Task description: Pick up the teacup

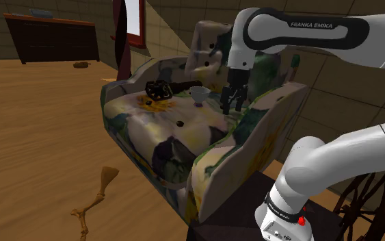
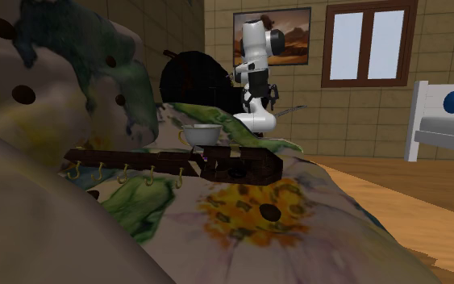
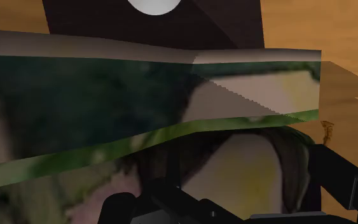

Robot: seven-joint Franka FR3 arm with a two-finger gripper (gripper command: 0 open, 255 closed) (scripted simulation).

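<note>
Wooden floorboards (image 1: 40, 123) and tan tiled walls frame the shoulder view. At upper left a dark dresser (image 1: 50, 37) stands against the wall. At lower left a tan, bone-like object (image 1: 95, 202) lies on the floor. Mid-frame sits a flower-patterned sofa (image 1: 184, 137). On its seat a dark rack (image 1: 160, 90) lies flat, and just right of the rack's end the white teacup (image 1: 199, 96) stands upright. Right of the cup, near but not touching it, the black gripper (image 1: 231, 107) points down from the white arm (image 1: 300, 31), its fingers set apart with nothing between them. In the second exterior view the rack's row of hooks shows left of centre, with the teacup (image 2: 201, 135) just behind it. Further right come a window (image 2: 368, 40) and a white bed (image 2: 439, 121) at the far right.
</note>
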